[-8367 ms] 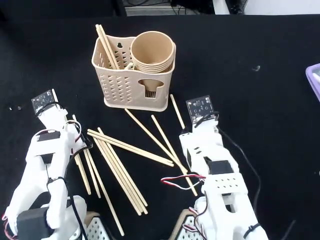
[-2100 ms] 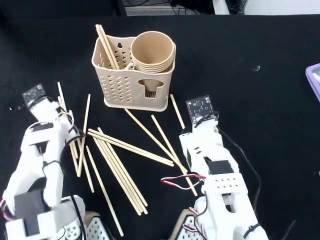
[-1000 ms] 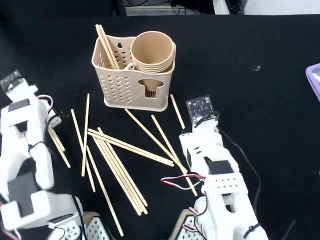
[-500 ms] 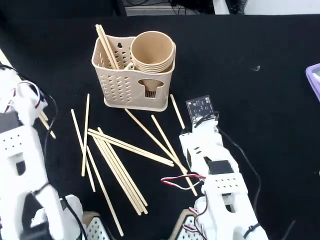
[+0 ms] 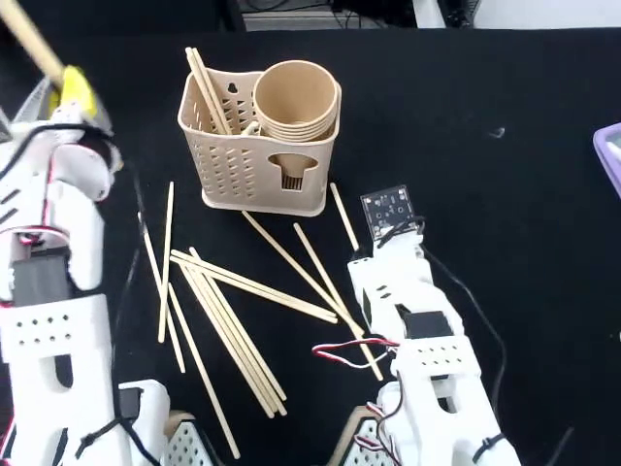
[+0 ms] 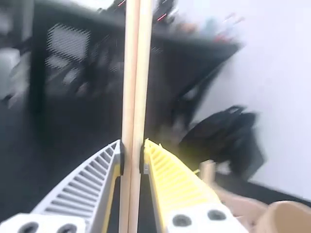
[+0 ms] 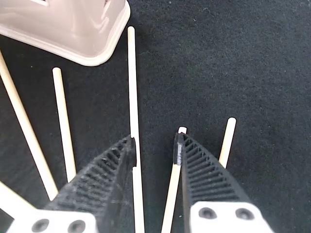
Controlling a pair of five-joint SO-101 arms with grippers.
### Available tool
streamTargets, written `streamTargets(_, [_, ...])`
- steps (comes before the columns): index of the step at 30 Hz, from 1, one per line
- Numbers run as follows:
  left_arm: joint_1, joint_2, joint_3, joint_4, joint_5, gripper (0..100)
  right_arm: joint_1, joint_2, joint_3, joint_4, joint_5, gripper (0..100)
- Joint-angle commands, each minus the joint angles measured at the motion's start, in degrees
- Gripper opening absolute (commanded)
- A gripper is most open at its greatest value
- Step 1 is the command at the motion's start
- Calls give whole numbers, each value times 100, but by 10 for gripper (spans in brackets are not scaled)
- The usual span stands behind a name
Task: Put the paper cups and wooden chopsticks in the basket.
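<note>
Left pincer (image 6: 132, 151) has risen off the black counter (image 5: 505, 194), pinching two pale wooden chopsticks (image 6: 132, 73) high and left of the perforated beige plastic basket (image 5: 233, 165); right pincer (image 7: 154, 143) spread over loose sticks; the long held pair could pivot and catch the rim.

I look down on a desk (image 5: 524, 87) covered in black, felt-like cloth, with one small pale speck (image 5: 497, 132) on it. Beyond its far edge I make out dark cables (image 5: 291, 12) and a white surface (image 5: 548, 12). A purple container's corner (image 5: 609, 153) pokes in at the high view's right edge. The left wrist camera gives me a blurred room with a pale wall (image 6: 277, 63) and dark furniture (image 6: 73, 73).
</note>
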Motion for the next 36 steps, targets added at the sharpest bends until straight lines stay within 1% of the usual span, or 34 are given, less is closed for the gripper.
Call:
streamTargets(1, [655,-149,-40,-1064,-35,30,-97,-145,-198,9,44,142])
streamTargets(7, [1314,-70,-40,-1767,-70,30,-97,-145,-207,9,44,142])
streamTargets(14, [1587,949,-189,-2462,-88,30,-97,-145,-207,9,44,142])
streamTargets(22, [1921,1881,-479,-2505,-88,30,-97,-145,-215,9,44,142])
streamTargets(33, [1912,2593,-409,-2462,-88,32,-97,-145,-215,9,44,142])
streamTargets(34, [1912,2629,-409,-2444,-53,33,-97,-145,-215,9,44,142])
streamTargets(36, [1903,2664,-462,-2163,-44,36,-97,-145,-215,9,44,142])
